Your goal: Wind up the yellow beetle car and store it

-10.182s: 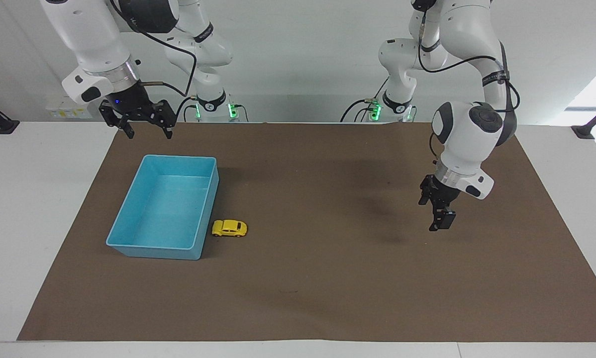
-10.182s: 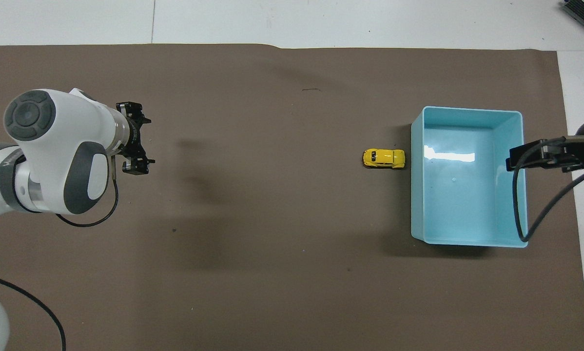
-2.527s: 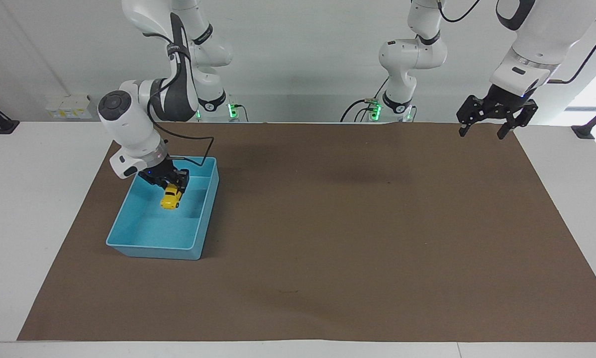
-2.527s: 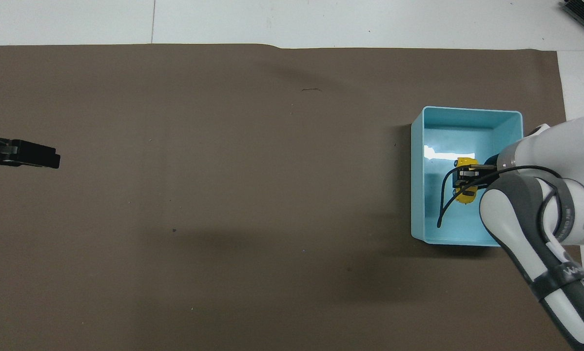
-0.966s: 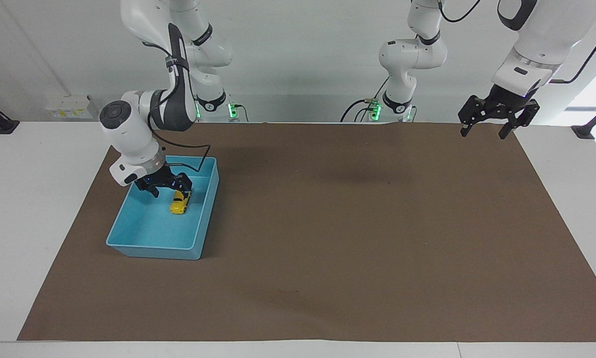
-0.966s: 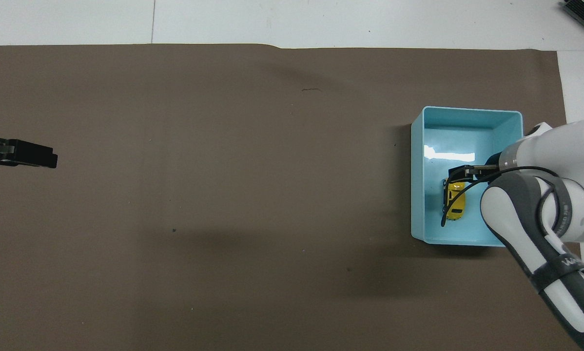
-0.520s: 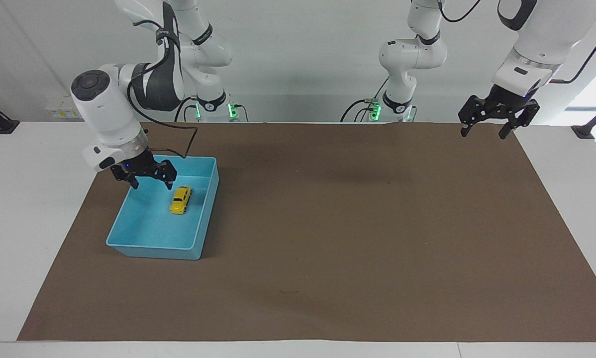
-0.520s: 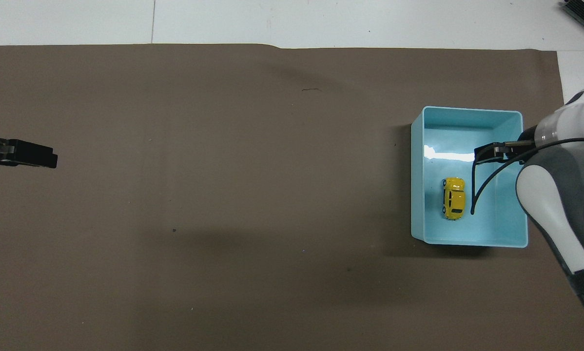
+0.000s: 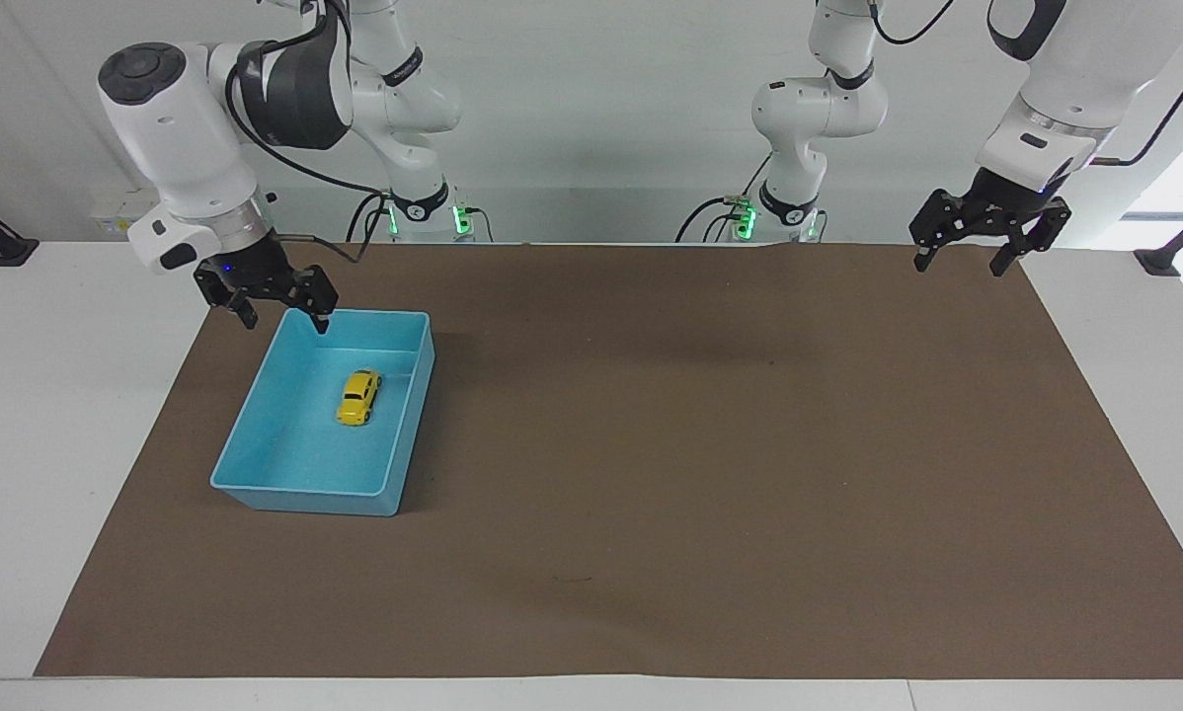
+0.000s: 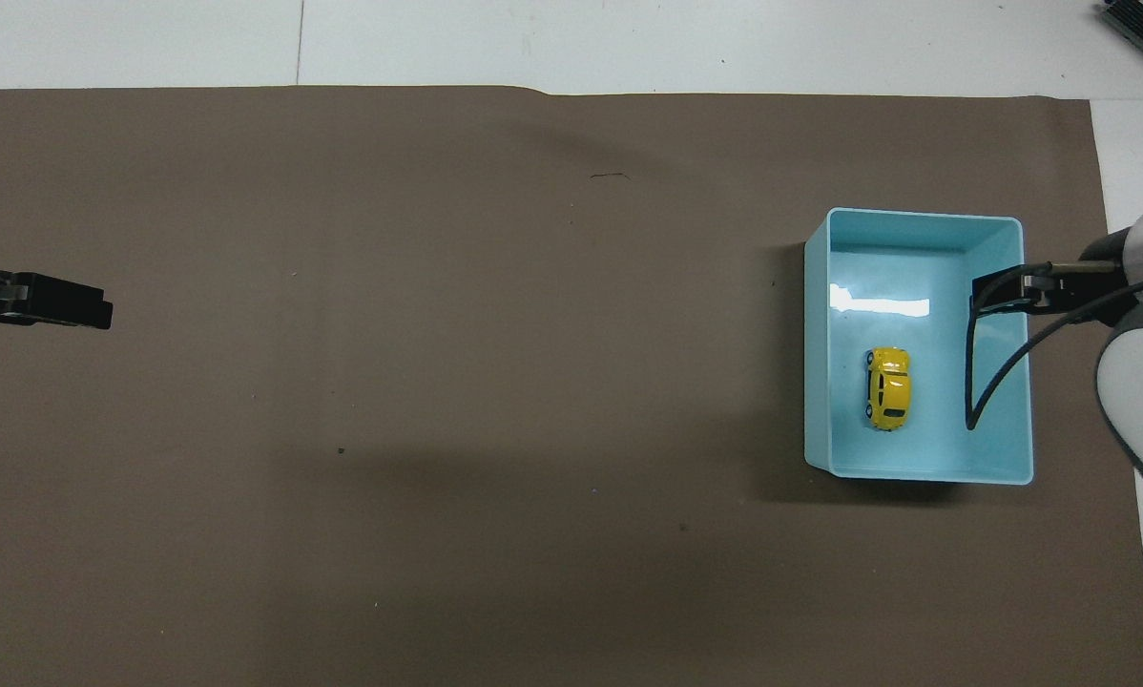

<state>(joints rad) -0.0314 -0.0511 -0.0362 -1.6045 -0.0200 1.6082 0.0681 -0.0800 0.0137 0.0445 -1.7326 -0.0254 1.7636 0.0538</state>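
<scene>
The yellow beetle car (image 9: pixel 358 396) (image 10: pixel 888 388) rests on its wheels on the floor of the blue tray (image 9: pixel 300 491) (image 10: pixel 817 382), with nothing touching it. My right gripper (image 9: pixel 285 322) (image 10: pixel 989 291) hangs open and empty in the air over the tray's rim at the right arm's end, well clear of the car. My left gripper (image 9: pixel 957 265) (image 10: pixel 94 311) waits open and empty, raised over the mat's edge at the left arm's end.
A brown mat (image 9: pixel 651 444) covers most of the white table, and the tray stands on it toward the right arm's end. A black cable (image 10: pixel 974 401) from the right wrist loops over the tray in the overhead view.
My right gripper has risen and drawn away from the car to the tray's rim. The car lies where it was let go. The left arm has risen and drawn back.
</scene>
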